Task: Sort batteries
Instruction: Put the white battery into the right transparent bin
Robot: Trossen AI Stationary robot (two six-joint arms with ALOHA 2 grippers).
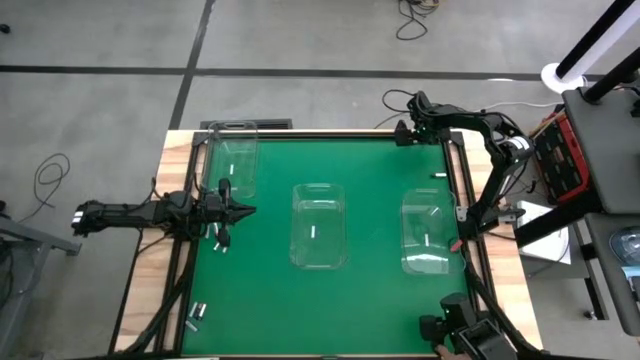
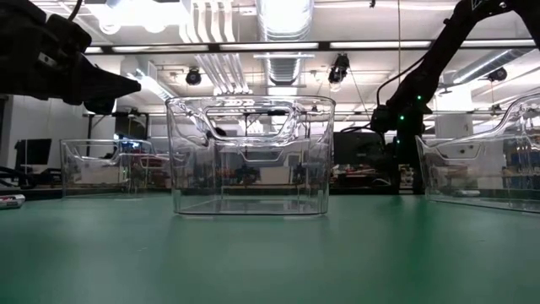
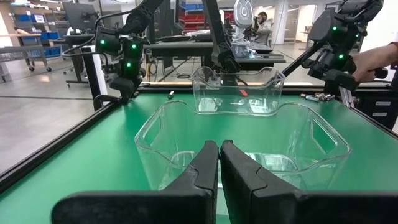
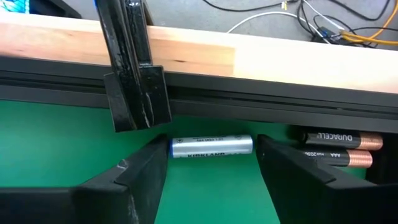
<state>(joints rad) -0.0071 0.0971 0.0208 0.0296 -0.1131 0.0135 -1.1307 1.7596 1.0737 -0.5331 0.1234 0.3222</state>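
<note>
Green mat (image 1: 370,290), wooden frame (image 1: 150,250), workshop beyond.

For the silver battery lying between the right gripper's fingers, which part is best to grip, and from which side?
Grip the silver battery by its two ends, coming from above with the right gripper. It lies flat beside the black frame rail, so its two ends are the reachable faces. The open fingers already straddle it.

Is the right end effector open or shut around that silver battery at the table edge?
Open. The right end effector has its fingers spread to either side of the silver battery, which lies flat on the green mat, not yet gripped.
</note>
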